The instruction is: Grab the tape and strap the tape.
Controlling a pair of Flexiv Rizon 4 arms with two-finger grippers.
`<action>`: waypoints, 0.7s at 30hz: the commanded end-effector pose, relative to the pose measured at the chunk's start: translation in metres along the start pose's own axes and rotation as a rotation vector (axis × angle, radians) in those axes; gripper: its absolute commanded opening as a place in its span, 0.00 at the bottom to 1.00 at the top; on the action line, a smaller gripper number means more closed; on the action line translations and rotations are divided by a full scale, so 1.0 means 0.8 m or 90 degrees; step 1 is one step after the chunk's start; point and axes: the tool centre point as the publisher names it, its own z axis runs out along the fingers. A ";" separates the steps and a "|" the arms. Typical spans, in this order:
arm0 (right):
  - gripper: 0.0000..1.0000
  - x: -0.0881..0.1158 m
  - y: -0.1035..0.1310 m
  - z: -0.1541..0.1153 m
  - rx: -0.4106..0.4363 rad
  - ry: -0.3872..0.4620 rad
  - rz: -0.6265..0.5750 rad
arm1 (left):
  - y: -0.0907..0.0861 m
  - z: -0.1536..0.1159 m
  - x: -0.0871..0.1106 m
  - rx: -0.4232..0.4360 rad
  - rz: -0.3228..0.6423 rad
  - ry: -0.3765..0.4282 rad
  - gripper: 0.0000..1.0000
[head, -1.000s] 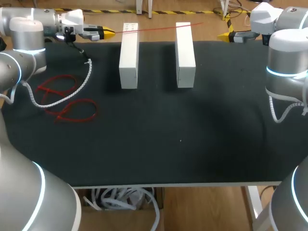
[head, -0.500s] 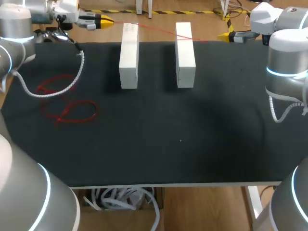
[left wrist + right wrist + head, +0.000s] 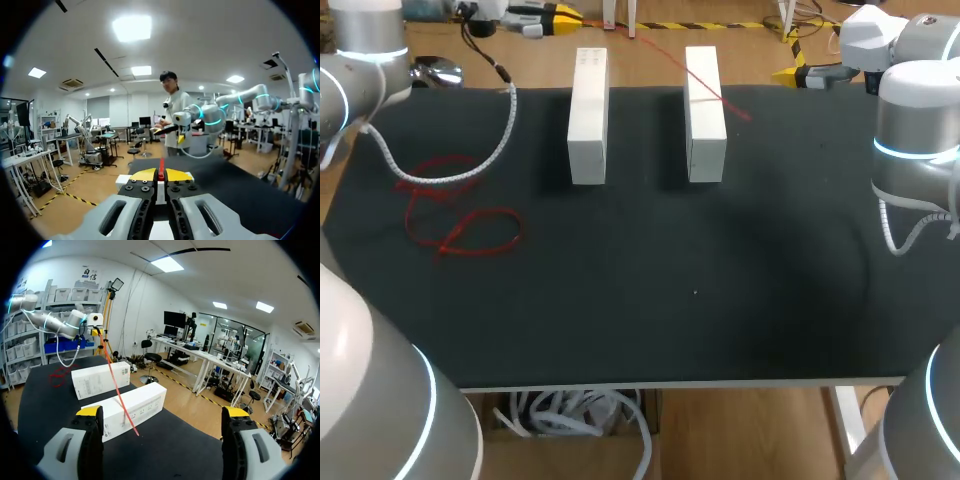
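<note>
The setting was a robotics laboratory, specifically a two-arm manipulation test station. The evidence was as follows. Two industrial-type arms, the left arm and the right arm, stood at opposite sides of one desk, each with a lit ring at a joint. A coiled cable hung from the left arm. The desk was covered by a plain black mat. Two identical white boxes lay parallel on it as fixtures. Red tape loops lay nearby as test material. A red tape strip was clamped in the left gripper.
</note>
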 end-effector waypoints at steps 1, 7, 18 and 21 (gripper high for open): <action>1.00 0.000 0.000 0.000 0.000 0.000 0.000 | -0.025 0.016 0.014 -0.027 0.004 -0.283 0.00; 1.00 0.000 0.000 0.000 0.000 0.000 0.000 | -0.050 0.023 0.010 0.039 0.018 -0.309 0.00; 1.00 0.000 0.000 0.000 0.000 0.000 0.000 | -0.056 0.023 0.009 0.060 0.023 -0.312 0.00; 1.00 0.000 0.000 0.000 0.000 0.000 0.000 | -0.056 0.023 0.009 0.060 0.023 -0.312 0.00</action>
